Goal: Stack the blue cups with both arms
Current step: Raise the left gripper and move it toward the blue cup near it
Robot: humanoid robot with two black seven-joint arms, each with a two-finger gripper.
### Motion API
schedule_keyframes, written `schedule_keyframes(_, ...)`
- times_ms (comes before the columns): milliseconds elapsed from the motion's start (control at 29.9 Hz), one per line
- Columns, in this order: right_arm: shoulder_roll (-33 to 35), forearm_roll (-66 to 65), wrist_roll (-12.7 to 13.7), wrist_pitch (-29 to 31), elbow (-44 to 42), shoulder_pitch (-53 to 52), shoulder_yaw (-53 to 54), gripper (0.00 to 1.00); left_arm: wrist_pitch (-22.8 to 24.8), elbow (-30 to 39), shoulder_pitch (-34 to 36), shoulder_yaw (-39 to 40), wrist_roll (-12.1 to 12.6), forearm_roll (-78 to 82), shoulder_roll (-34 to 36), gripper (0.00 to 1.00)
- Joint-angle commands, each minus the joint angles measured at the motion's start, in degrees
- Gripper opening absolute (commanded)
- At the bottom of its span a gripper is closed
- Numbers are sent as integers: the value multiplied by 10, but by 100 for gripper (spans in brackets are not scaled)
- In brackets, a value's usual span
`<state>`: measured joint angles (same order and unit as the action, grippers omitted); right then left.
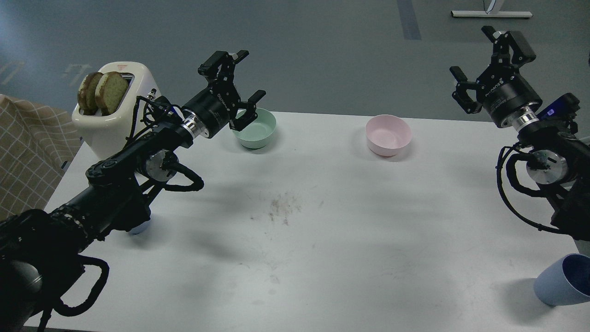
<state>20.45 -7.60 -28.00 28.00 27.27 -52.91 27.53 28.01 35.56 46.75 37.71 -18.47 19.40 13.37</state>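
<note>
While upright: blue cup point(563, 280)

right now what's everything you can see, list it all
blue cups: two, light blue; one at the near right table edge, upright; one mostly hidden under the left arm
green bowl: one, mint, far left-centre
pink bowl: one, far centre-right
toaster: one, cream, far left corner, two bread slices in it
table: one, white, smudged at centre
cloth: one, beige checked, left edge
left claw: black, open, raised
right claw: black, open, raised
</note>
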Motion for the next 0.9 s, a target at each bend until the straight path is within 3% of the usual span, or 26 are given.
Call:
schedule_keyframes(0,0,-1,0,0,1,3,-1,100,0,0,0,-1,0,1,-2,98)
schedule_keyframes(402,-2,0,0,0,4,3,-3,100,0,42,-1,-2,2,2,8,98)
schedule_keyframes(870,13,-17,0,0,9,4,-6,100,0,38,7,-2,1,0,30,98)
